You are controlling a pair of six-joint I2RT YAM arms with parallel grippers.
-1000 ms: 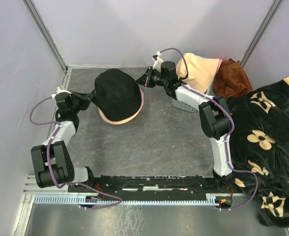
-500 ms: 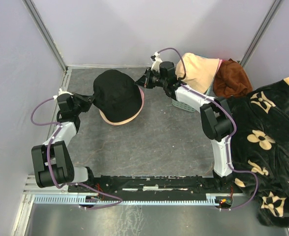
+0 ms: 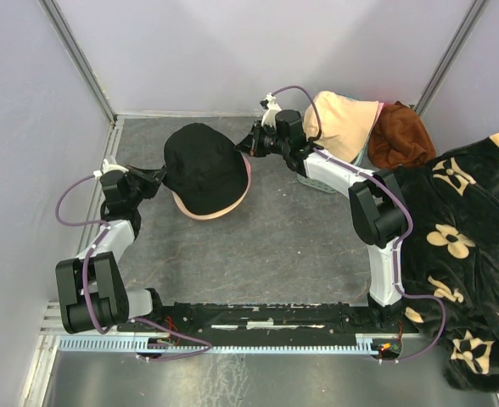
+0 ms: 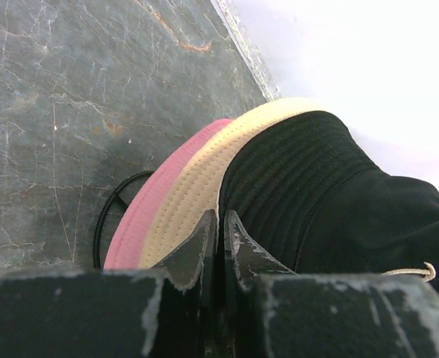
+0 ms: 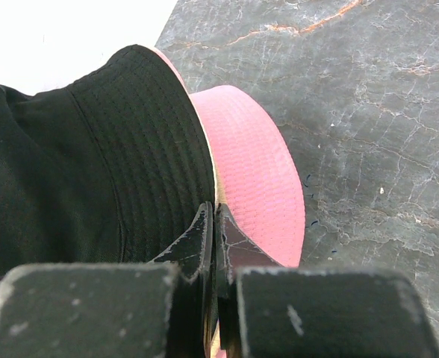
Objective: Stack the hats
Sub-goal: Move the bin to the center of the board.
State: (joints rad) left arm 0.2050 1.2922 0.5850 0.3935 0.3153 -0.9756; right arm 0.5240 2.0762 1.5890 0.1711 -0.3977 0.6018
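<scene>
A black bucket hat (image 3: 203, 163) lies over a beige hat (image 4: 197, 179) and a pink hat (image 4: 141, 224) on the grey floor. My left gripper (image 3: 158, 176) is shut on the black hat's left brim, and in the left wrist view the left gripper (image 4: 221, 224) pinches that brim edge. My right gripper (image 3: 248, 142) is shut on the opposite brim. The right wrist view has the right gripper (image 5: 215, 212) between the black hat (image 5: 70, 171) and the pink hat (image 5: 253, 171). Another beige hat (image 3: 344, 123) rests on the teal basket (image 3: 319, 181).
A rust-brown cloth (image 3: 400, 136) lies behind the basket at the back right. A black blanket with beige flowers (image 3: 462, 237) covers the right side. Metal wall rails (image 3: 80, 64) stand behind and left of the stack.
The black hat has shifted slightly toward the near right with both grippers still on its brim. The left gripper has come a little nearer.
</scene>
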